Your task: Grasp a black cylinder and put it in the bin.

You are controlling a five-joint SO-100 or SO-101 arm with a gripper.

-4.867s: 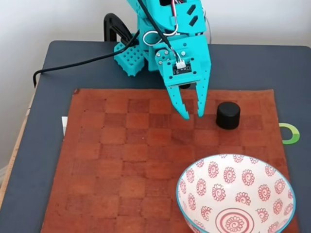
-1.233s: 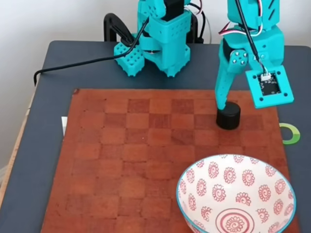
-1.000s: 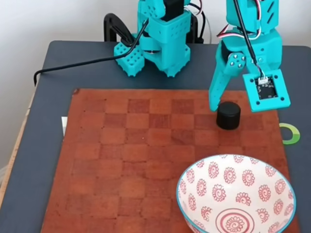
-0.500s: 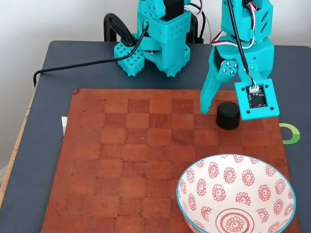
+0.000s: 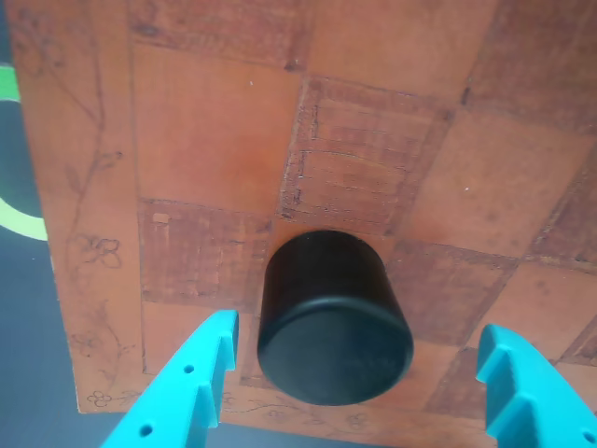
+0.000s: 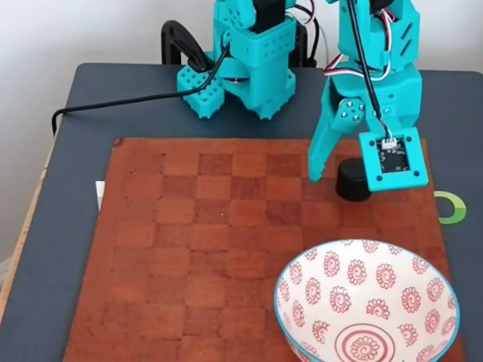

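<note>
Other view: my tool (image 5: 359, 373) stands wide apart, one teal finger (image 5: 201, 373) at lower left of the frame, the other at lower right. The black cylinder (image 5: 331, 317) sits upright between them at lower centre, on the brown checkered mat (image 5: 215, 140). It lies close beside the left finger, with a thin gap showing, and well apart from the right one (so I judge the tool is off-centre on it). Nothing is gripped yet. A green ring mark (image 5: 14, 219) shows at the left edge, on the dark worktop (image 5: 23, 355).

Fixed view: the tool (image 6: 343, 170) is at upper right of the frame, pointing down, with the cylinder (image 6: 351, 179) partly hidden behind its camera plate. One finger reaches the mat left of the cylinder. The arm (image 6: 373, 53) rises steeply from the tool toward the top edge, wrist bent downward; its base (image 6: 253, 68) is clamped at the worktop's far edge. The bin (image 6: 366, 302) waits at lower right, near the cylinder, on the mat.

Judgement: straddling the cylinder sets up a side pinch; closing comes next.
</note>
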